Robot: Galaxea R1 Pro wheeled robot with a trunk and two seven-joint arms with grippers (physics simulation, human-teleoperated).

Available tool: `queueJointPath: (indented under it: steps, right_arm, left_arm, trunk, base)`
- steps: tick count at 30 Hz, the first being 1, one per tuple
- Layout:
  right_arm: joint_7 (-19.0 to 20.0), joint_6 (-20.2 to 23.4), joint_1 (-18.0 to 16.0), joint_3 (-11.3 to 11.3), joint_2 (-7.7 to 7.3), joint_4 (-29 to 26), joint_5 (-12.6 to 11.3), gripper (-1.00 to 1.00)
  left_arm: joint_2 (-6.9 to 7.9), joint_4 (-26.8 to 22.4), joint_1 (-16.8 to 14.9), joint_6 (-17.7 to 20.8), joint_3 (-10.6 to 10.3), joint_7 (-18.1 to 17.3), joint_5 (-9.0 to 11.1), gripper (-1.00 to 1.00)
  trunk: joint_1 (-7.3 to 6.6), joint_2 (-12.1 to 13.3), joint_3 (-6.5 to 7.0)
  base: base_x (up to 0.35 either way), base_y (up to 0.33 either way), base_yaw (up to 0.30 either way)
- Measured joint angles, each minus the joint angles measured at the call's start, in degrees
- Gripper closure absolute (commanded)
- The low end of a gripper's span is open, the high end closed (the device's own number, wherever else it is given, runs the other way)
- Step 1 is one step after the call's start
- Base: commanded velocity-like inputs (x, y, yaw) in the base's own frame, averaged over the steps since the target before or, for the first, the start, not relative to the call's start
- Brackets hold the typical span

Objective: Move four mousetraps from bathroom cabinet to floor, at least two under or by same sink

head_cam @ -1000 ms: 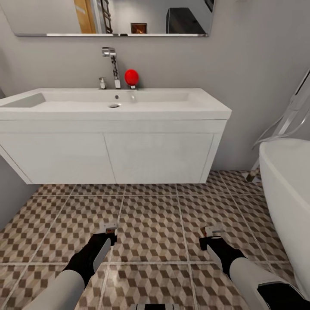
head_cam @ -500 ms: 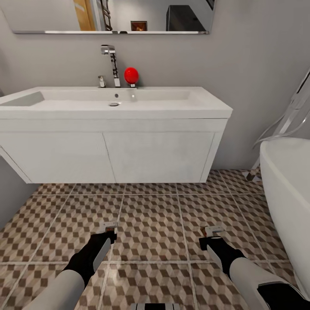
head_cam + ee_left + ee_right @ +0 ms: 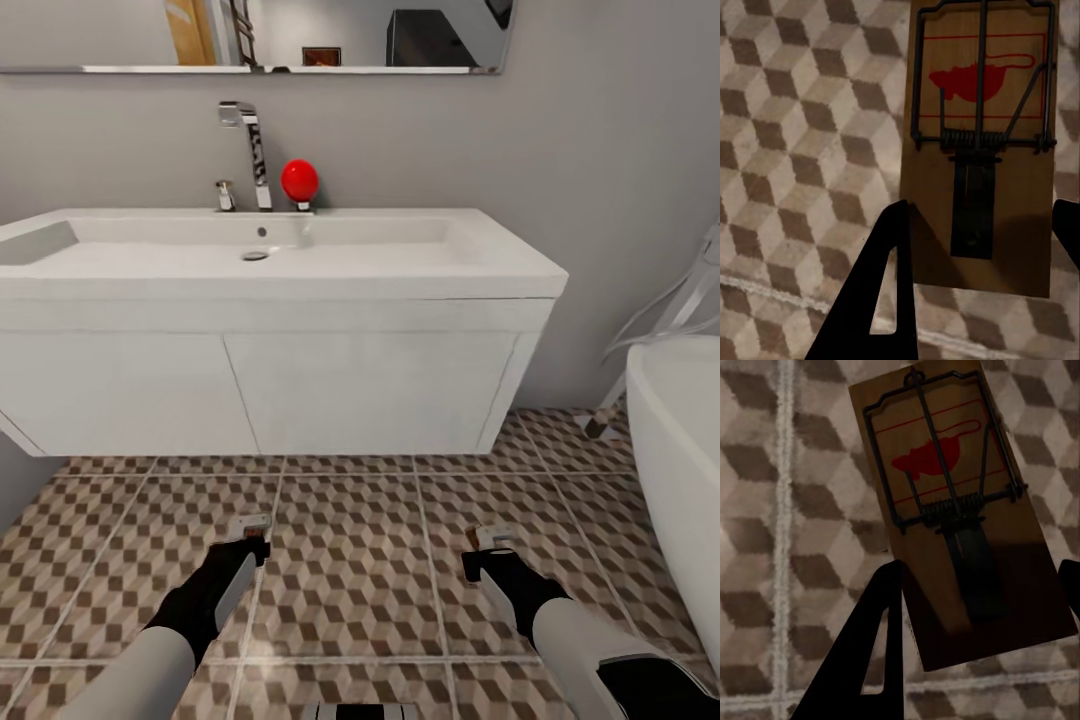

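1. Now, in the head view, I am facing the bathroom sink (image 3: 270,255) on its white vanity unit (image 3: 250,390), with both my arms reaching out low over the bathroom floor (image 3: 350,560). My left gripper (image 3: 252,537) and right gripper (image 3: 487,547) are each carrying something small at the tips, well short of the vanity.
2. In the left wrist view, my left gripper (image 3: 979,225) is clamping a mousetrap (image 3: 979,142) by its near end, its wire bar and red mouse print facing the camera, tiles beneath.
3. In the right wrist view, my right gripper (image 3: 982,585) is pinching a second mousetrap (image 3: 952,502), sitting slightly askew between my fingers.
4. I am judging the risk: released from here, both traps could be landing too far from the sink, and the skewed one could be tumbling or bouncing away.
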Motion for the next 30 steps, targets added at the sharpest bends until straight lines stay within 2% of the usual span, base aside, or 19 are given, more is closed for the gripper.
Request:
queueJointPath:
  steps: [8,25,30]
  right_arm:
    - [0.0,0.0,0.0,0.0,0.00,0.0,0.0,1.00]
    - [0.0,0.0,0.0,0.0,0.00,0.0,0.1,1.00]
    - [0.1,0.0,0.0,0.0,0.00,0.0,0.1,1.00]
  left_arm:
    - [0.25,0.0,0.0,0.0,0.0,-0.1,0.1,1.00]
    - [0.29,-0.3,0.0,0.0,0.1,0.2,0.1,1.00]
    - [0.56,-0.3,0.0,0.1,0.1,0.2,0.1,1.00]
  trunk:
    - [0.01,0.0,0.00]
    - [0.03,0.0,0.00]
    - [0.01,0.0,0.00]
  base:
    - [0.259,0.034,0.000]
    - [0.018,0.025,0.000]
    - [0.157,0.168,0.000]
